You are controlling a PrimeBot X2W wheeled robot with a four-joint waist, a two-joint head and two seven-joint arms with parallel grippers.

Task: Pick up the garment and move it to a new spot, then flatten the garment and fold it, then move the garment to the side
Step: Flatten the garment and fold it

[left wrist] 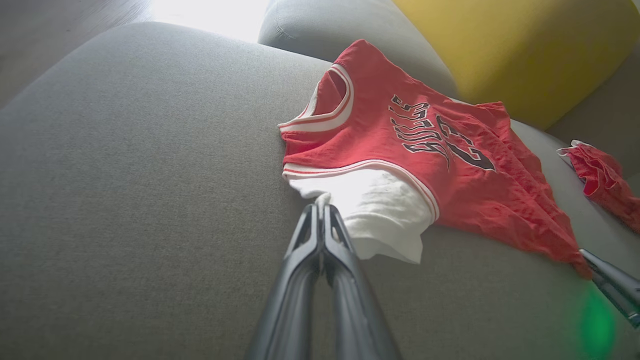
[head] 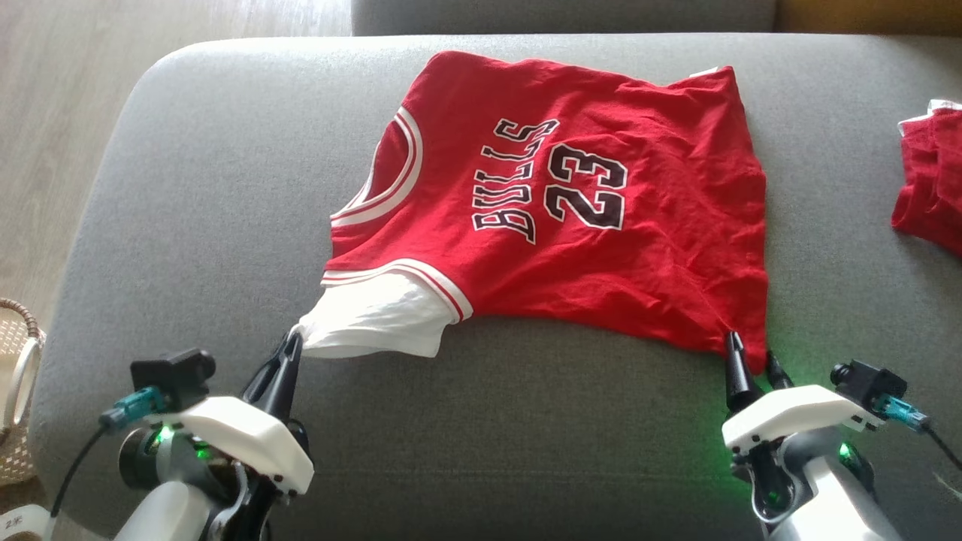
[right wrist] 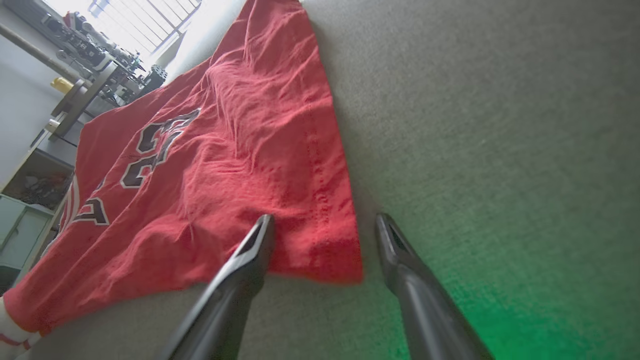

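Red jersey [head: 586,188]; left hand [left wrist: 322,210] pinches white sleeve [left wrist: 380,215]; right hand [right wrist: 324,220] straddles hem [right wrist: 345,260].

Looking steeply down from the head over the grey cushion [head: 188,188]; peering low and close along the fingers [left wrist: 300,280] from each wrist; sharing the red garment [head: 676,188] across all three.

Jersey [head: 571,210]: white sleeve tip hidden inside the closed left claw [head: 293,340]. Wicker basket [head: 16,391], left of that claw, and red cloth [head: 930,180], right of the right claw [head: 751,349], cropped by frame edges. Shelf clutter [right wrist: 85,45] beyond it: indistinct.
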